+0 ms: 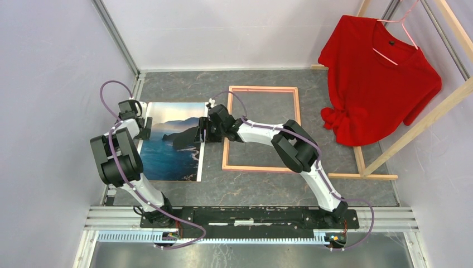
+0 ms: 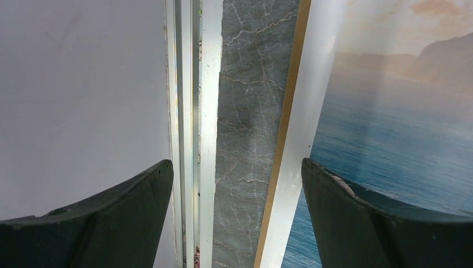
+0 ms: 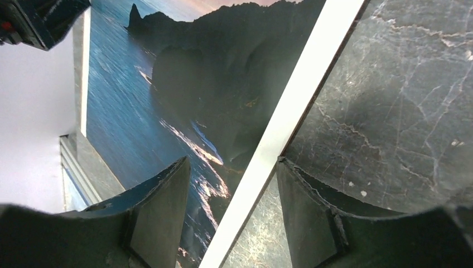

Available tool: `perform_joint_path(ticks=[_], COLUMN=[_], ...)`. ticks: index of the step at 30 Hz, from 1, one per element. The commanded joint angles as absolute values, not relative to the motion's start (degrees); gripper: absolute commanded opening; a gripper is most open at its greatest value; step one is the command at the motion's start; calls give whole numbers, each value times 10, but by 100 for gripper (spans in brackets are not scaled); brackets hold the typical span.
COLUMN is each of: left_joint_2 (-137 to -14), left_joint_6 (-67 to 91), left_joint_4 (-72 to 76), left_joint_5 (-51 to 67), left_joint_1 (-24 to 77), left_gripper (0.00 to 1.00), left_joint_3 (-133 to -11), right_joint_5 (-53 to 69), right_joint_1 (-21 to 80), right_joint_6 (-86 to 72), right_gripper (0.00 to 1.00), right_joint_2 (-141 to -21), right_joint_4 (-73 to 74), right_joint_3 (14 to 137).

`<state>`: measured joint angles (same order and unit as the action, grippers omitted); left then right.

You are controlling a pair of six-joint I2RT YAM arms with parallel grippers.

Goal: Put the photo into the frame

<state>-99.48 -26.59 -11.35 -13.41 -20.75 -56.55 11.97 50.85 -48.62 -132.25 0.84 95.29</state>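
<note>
The photo (image 1: 170, 146), a print of dark mountains and blue water with a white border, lies flat on the grey marbled table left of centre. The frame (image 1: 262, 89), an empty pink-tan rectangle with the table showing through it, lies just right of the photo. My left gripper (image 1: 144, 128) is open, its jaws astride the photo's left white border (image 2: 304, 134). My right gripper (image 1: 202, 134) is open, its jaws astride the photo's right white border (image 3: 290, 106), one finger (image 3: 162, 206) over the print and the other over bare table.
A wooden clothes rack (image 1: 424, 120) with a red T-shirt (image 1: 379, 78) on a pink hanger stands at the back right, its base rail near the frame's right side. A metal rail (image 2: 189, 111) and the white wall run close along the photo's left edge.
</note>
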Motion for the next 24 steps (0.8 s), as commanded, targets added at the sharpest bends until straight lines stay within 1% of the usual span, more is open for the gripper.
perform_joint_path(ticks=[1, 7, 12, 17, 21, 24], left_joint_2=[-1030, -1031, -1031, -1032, -1031, -1031], left_joint_6=[-265, -266, -268, -267, -265, -265], left_joint_4=[-199, -197, -198, -197, -198, -196], left_joint_5=[-50, -50, -51, -50, -51, -53], left_joint_1=[-191, -190, -190, -190, -190, -190], left_gripper=[92, 92, 92, 92, 92, 92], left_joint_3=[-528, -528, -530, -533, -534, -533], right_joint_5=[86, 55, 61, 94, 170, 190], right_joint_1=[530, 544, 546, 536, 511, 506], right_joint_6=[-447, -408, -402, -452, -595, -646], right_gripper=[64, 63, 62, 63, 63, 63], right_joint_2=[-1302, -1332, -1326, -1277, -1248, -1246], right_joint_4=[77, 141, 124, 13, -189, -285], right_joint_3=[1000, 1068, 1058, 960, 815, 774])
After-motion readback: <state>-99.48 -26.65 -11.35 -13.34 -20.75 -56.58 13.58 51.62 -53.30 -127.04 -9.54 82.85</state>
